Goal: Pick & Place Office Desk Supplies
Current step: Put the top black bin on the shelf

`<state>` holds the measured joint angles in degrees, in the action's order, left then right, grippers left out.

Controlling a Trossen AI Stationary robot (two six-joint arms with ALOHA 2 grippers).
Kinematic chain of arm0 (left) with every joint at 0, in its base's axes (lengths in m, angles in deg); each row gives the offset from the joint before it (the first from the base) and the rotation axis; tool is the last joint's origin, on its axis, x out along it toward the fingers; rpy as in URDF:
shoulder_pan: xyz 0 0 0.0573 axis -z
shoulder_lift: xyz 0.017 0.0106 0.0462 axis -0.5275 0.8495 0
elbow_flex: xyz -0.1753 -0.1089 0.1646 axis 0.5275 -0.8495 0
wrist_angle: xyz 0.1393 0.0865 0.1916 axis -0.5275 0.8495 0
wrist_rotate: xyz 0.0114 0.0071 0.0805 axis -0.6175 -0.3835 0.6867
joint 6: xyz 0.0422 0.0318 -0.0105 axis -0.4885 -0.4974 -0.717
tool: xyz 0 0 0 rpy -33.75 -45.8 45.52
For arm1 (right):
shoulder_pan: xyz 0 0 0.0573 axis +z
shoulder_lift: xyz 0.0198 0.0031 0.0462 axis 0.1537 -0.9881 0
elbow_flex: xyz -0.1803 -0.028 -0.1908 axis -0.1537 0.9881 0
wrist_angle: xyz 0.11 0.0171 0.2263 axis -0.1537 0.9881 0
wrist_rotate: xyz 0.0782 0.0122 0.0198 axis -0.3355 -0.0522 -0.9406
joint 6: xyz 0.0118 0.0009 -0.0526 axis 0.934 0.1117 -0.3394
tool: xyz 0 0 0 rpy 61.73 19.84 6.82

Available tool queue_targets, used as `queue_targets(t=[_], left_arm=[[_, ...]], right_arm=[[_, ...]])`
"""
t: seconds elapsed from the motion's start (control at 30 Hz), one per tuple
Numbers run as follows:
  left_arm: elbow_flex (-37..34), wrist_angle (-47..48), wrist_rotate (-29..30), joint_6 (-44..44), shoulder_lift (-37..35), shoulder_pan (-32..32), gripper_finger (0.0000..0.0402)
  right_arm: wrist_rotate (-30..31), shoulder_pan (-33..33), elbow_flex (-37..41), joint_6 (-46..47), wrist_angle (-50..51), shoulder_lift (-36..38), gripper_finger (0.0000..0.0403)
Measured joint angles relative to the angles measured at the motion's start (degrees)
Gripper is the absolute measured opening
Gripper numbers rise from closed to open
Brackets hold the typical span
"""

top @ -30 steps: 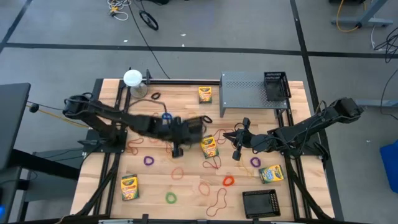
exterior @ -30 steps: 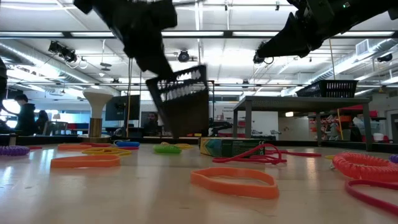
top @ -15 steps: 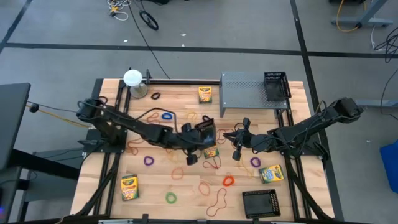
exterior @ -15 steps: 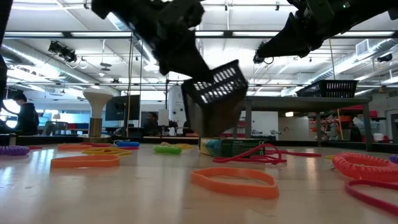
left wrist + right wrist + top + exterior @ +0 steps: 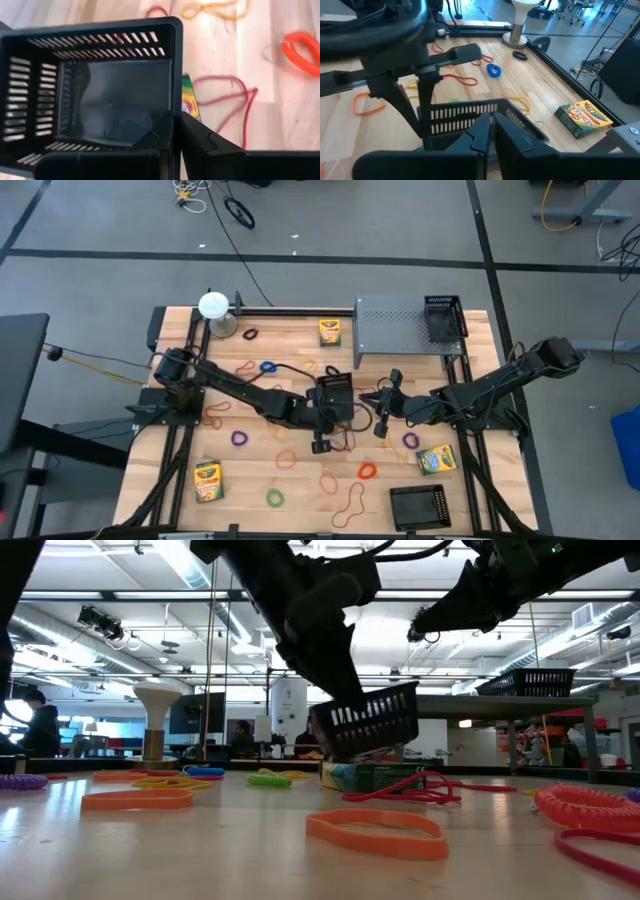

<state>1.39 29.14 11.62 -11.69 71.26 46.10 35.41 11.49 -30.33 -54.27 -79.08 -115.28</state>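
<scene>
Now your left gripper (image 5: 322, 442) has carried the small black slotted plastic basket (image 5: 333, 394) rightward across the surface to its middle, and the basket has dropped low over a yellow-and-green crayon box (image 5: 372, 776) that lies under it. The left jaws are pinching the basket's wall, one finger inside and one outside, as the left wrist view shows. That puts a container next to the loose supplies, which I judge to be the point of the move; nothing is in it yet.

Your right gripper (image 5: 381, 427) hangs just right of the basket, jaws pressed together and holding nothing.

Around the basket, thin rubber-band loops lie scattered: a red one (image 5: 224, 95) touches the crayon box, an orange one (image 5: 378, 832) lies nearer, a blue one (image 5: 267, 366) farther left. Other crayon boxes lie at the far middle (image 5: 330, 331), near left (image 5: 207, 479) and near right (image 5: 436, 459). The grey mesh rack (image 5: 400, 326) stands far right, its near left leg close to the basket. Mind the box beneath the basket: setting down on it would tip the basket.
</scene>
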Motion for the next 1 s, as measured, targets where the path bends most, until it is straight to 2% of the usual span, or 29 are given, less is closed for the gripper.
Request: queue_targets(t=[0.2, 0.4, 0.53, 0.67, 1.0], left_arm=[[0.04, 0.14, -0.14, 2.22, 0.0, 1.16, 0.004], [0.04, 0.16, -0.18, 1.82, -0.01, 1.13, 0.0075], [0.07, -0.04, -0.16, -1.39, -0.63, 1.14, 0.01], [0.07, 0.34, -0.2, -5.29, -3.28, 1.35, 0.0113], [-1.82, 2.61, 0.08, -11.61, -12.19, 2.23, 0.0114]], right_arm=[[-0.07, 0.01, 0.0, -0.02, 0.07, 0.0, 0.0034], [-0.1, 0.01, 0.0, -0.02, 0.04, 0.0, 0.0034], [-0.1, 0.0, 0.0, -0.02, 0.04, 0.0, 0.0034], [-0.11, 0.01, 0.0, -0.02, 0.02, 0.0, 0.0034], [-0.12, 0.01, 0.0, 0.0, 0.04, 0.0, 0.0034]])
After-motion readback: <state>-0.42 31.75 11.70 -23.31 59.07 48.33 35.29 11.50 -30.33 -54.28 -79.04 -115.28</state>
